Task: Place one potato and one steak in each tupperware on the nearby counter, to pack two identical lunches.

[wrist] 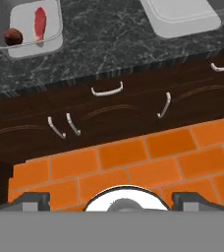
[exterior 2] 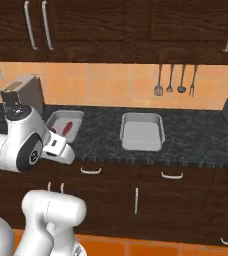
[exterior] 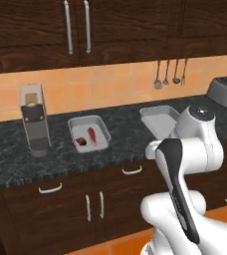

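The two-finger gripper (wrist: 112, 198) stands wide open and empty over the orange brick floor (wrist: 133, 162). At eleven o'clock, one shallow light-grey tupperware tray (wrist: 52, 45) on the dark speckled stone counter (wrist: 104, 39) holds a brown round potato (wrist: 13, 36) beside a red steak (wrist: 39, 22); the second light-grey tray (wrist: 182, 19) sits at one o'clock.

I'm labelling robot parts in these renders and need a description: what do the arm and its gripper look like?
The glossy white, rounded-segment arm has a black panel running along one link, and a dark circular joint cap shows on its side. Another round cap with a dark centre sits on top of one joint. No cables or lettering are visible. The gripper shows two small dark grey, blocky fingertips as its jaws.
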